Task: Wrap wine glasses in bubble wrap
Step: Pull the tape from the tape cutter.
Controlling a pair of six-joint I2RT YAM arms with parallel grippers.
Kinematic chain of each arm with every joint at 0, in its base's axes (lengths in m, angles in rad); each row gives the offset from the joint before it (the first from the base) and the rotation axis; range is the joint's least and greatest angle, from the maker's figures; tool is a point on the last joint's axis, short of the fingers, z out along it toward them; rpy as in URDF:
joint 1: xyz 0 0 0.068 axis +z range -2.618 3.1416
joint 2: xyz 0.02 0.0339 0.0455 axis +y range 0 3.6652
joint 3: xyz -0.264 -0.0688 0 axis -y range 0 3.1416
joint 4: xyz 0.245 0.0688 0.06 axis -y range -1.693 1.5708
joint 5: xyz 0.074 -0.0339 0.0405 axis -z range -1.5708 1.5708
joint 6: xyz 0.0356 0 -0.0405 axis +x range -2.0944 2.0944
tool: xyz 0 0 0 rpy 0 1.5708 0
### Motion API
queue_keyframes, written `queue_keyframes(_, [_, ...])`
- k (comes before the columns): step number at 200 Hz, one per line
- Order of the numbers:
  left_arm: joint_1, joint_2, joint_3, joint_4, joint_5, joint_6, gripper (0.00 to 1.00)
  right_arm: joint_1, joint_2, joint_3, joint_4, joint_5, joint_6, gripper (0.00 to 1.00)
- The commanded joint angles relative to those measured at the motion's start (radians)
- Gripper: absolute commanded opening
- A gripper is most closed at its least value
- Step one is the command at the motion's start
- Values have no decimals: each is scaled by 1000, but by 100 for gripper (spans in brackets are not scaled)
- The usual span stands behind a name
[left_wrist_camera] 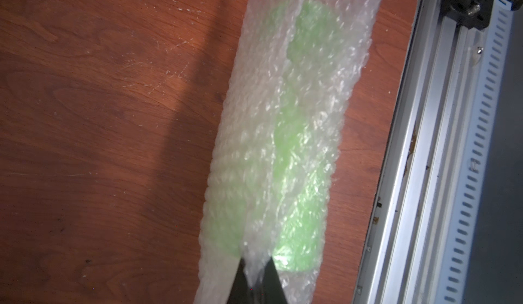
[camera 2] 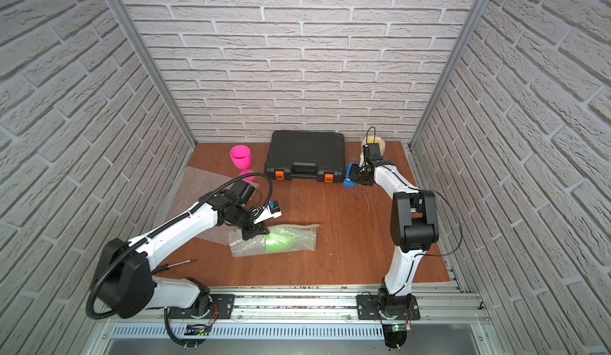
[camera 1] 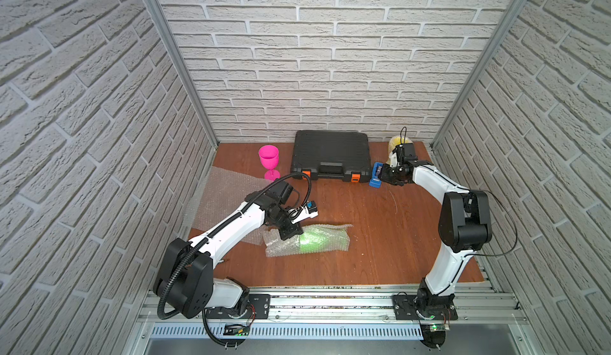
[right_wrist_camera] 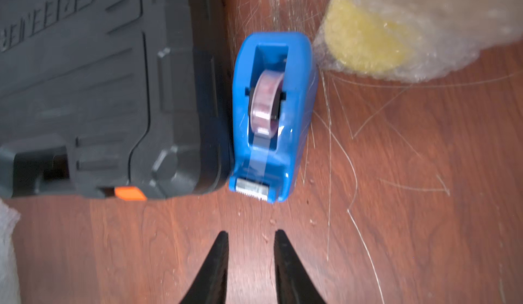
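Lime-green goblet (camera 1: pixel 315 239) lies crosswise mid-table, rolled in bubble wrap (camera 1: pixel 281 247), foot toward the robot's right; left gripper (left_wrist_camera: pixel 256 260) pinches the wrap's edge. Right gripper (right_wrist_camera: pixel 251 233) stands narrowly parted, empty; reddish wood tabletop (camera 1: pixel 380 237), white-brick walls (camera 1: pixel 330 55).

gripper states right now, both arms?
Left gripper: closed, pinching the bubble wrap rolled around the green goblet.
Right gripper: open, holding nothing, tips just short of the blue tape dispenser.
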State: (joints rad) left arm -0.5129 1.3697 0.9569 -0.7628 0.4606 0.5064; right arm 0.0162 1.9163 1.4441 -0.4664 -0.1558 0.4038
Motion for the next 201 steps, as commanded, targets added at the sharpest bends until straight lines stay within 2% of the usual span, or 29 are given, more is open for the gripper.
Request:
queue_keyframes(1, [-3,-3,-12,2,10,24,0,6,33,55,7,26,27,29])
queue_keyframes(87, [-3,23,-10,-7,16,27,0,11,195,136,11,7,48,29])
queue_keyframes(154, [-2,26,-10,-11,15,29,0,22,186,125,21,12,55,3])
queue_keyframes(201, [-3,26,-10,-14,16,26,0,38,93,135,-35,33,38,3])
